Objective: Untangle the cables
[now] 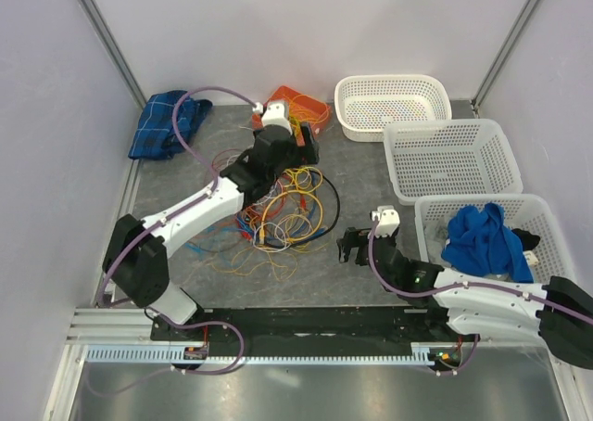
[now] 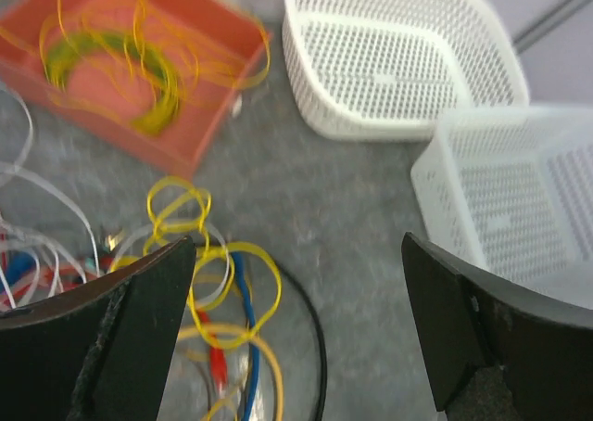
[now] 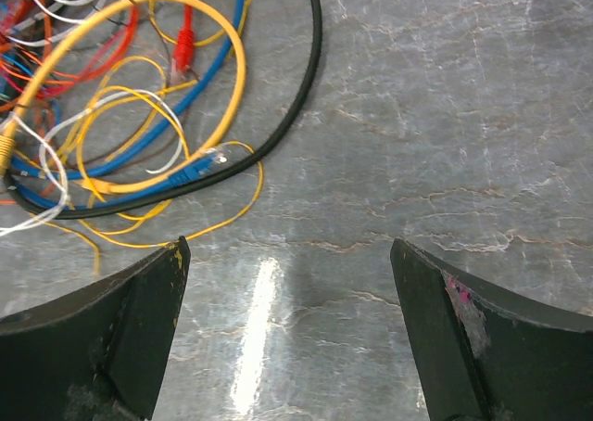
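Right gripper (image 3: 289, 254) splayed empty, left gripper (image 2: 296, 254) splayed above cables (image 1: 283, 212), grey marbled table (image 1: 366, 175), white walls (image 1: 278, 31)

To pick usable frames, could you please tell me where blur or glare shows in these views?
Left wrist: the orange tray and white baskets look smeared by blur; right wrist: cables sharp, a glare streak on the table; top: sharp, evenly lit.
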Robot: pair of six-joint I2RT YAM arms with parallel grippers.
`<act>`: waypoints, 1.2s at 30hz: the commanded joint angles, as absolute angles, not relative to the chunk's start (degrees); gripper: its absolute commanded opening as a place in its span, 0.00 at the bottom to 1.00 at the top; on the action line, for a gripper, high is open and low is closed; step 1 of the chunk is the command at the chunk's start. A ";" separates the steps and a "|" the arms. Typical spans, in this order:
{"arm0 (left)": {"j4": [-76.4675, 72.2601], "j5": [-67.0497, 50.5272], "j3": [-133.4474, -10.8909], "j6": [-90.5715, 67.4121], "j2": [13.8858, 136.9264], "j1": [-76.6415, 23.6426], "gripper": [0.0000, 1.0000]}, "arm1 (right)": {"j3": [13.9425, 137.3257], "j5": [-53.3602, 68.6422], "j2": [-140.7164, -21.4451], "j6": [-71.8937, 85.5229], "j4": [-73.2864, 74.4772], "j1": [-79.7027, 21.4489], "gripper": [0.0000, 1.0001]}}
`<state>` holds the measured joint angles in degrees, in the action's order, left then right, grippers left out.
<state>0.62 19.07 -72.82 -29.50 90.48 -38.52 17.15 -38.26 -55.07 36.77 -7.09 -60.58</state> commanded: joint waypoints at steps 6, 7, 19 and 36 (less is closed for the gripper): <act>12.21 21.80 -51.43 -39.45 73.49 -40.17 1.00 | 18.46 -38.41 -47.55 40.07 -2.12 -60.47 0.97; 12.56 21.45 -49.94 -40.85 71.74 -40.25 1.00 | 18.28 -38.58 -47.20 40.25 -1.85 -60.47 0.98; 6.07 20.04 -45.61 -45.27 80.93 -47.02 0.94 | 18.46 -36.65 -49.39 44.56 -0.18 -60.47 0.97; 4.21 21.09 -46.67 -45.53 88.25 -46.67 0.02 | 19.07 -38.67 -41.66 43.95 7.12 -60.47 0.96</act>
